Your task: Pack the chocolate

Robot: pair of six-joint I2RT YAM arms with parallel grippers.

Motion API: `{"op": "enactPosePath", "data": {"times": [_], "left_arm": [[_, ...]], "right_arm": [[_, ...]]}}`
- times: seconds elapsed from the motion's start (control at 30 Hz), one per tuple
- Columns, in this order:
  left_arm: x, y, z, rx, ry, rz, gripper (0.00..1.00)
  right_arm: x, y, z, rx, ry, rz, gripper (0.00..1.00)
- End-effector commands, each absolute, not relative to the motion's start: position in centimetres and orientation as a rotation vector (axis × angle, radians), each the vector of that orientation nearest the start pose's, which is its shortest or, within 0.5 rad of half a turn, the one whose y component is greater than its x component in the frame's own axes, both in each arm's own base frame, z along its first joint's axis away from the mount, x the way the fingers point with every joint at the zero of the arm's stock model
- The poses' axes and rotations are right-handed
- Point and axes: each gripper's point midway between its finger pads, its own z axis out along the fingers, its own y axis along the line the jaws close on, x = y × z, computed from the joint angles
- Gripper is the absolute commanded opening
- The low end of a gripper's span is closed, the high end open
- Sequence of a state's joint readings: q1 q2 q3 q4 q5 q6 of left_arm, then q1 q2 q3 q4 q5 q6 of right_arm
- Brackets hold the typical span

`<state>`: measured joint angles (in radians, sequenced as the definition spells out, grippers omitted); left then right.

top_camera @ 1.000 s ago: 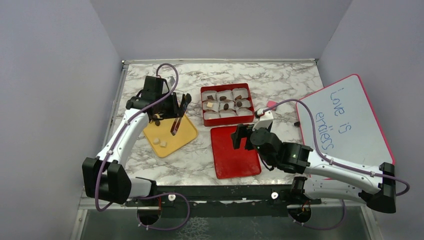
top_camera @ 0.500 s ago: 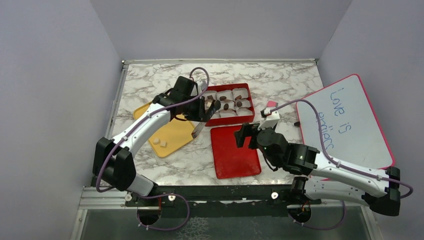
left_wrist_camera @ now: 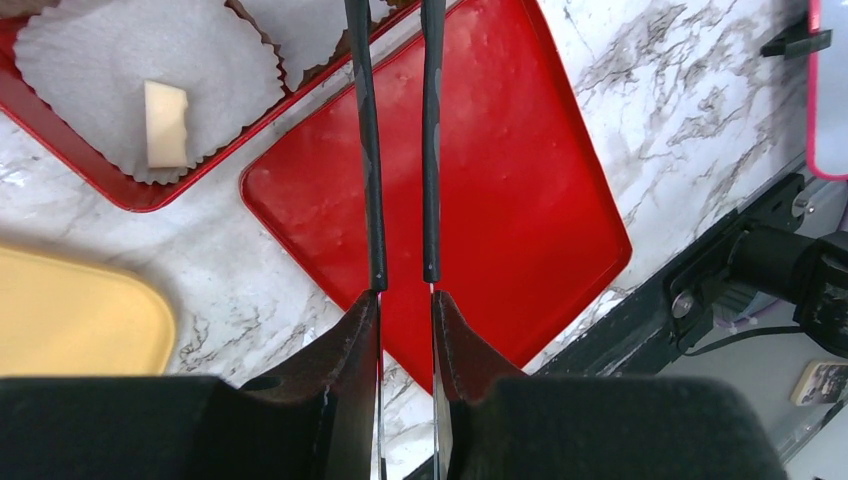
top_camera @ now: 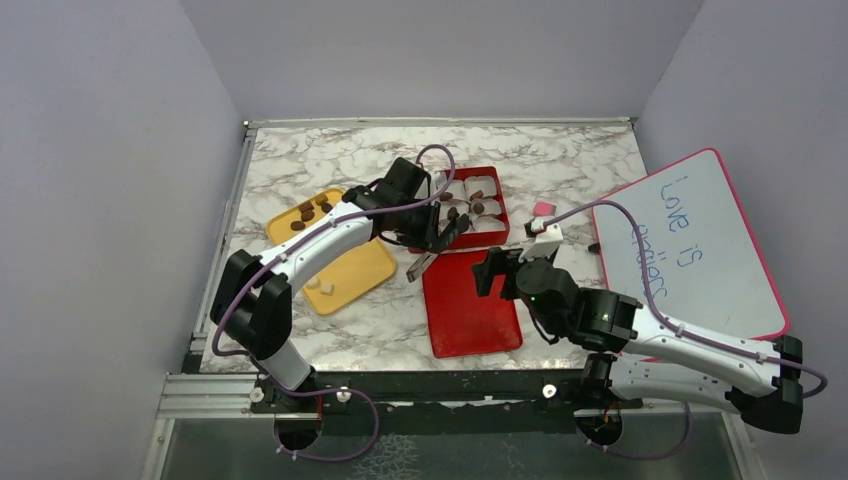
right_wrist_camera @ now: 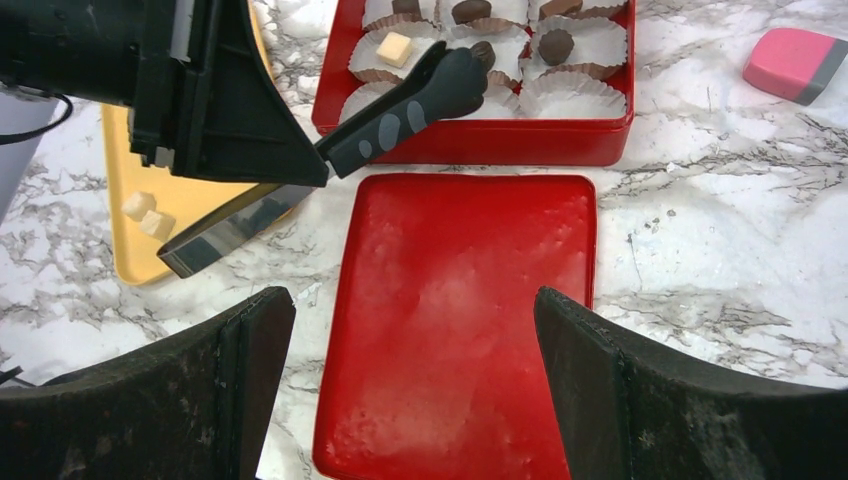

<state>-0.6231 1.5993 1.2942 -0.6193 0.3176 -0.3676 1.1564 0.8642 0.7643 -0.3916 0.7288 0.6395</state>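
My left gripper [left_wrist_camera: 405, 300] is shut on a pair of black-handled metal tongs [right_wrist_camera: 400, 115]. It hangs over the gap between the red box [right_wrist_camera: 480, 140] and the flat red lid [top_camera: 470, 305]. The tongs' tips reach over the box's middle row, with a dark round chocolate [right_wrist_camera: 483, 50] at them. In the box's white paper cups lie several dark rounds [right_wrist_camera: 556, 45] and a cream cube [right_wrist_camera: 393, 47]. On the yellow tray [top_camera: 345, 270] are two cream cubes [right_wrist_camera: 147, 215] and several dark rounds [top_camera: 305, 212]. My right gripper [right_wrist_camera: 408, 300] stands wide open above the lid, holding nothing.
A pink eraser [right_wrist_camera: 795, 62] lies on the marble right of the box. A pink-framed whiteboard [top_camera: 700, 250] with writing fills the right side. The metal rail runs along the near table edge [top_camera: 400, 380], and grey walls close in the other sides.
My left arm has swung right from over the yellow tray to the red box, carrying the tongs. The right arm has barely shifted.
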Motion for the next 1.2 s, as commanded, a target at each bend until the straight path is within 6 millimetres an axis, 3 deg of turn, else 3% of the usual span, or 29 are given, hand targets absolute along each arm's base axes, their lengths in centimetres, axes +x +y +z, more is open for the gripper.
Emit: {"op": "enactPosePath", "data": {"times": [0.0,0.53,1.17], "left_arm": [[28.6,-29.6,14.9,0.475,2.552,-0.779,0.22],[28.9,-29.5,13.8,0.479,2.573,-0.735,0.29],[29.2,-29.4,13.7,0.478,2.567,-0.716,0.32]], "right_arm": [[20.4,20.4,21.5,-0.020,1.945,0.412,0.95],[20.3,20.0,21.4,-0.006,1.946,0.411,0.95],[20.3,20.3,21.2,-0.006,1.949,0.417,0.95]]}}
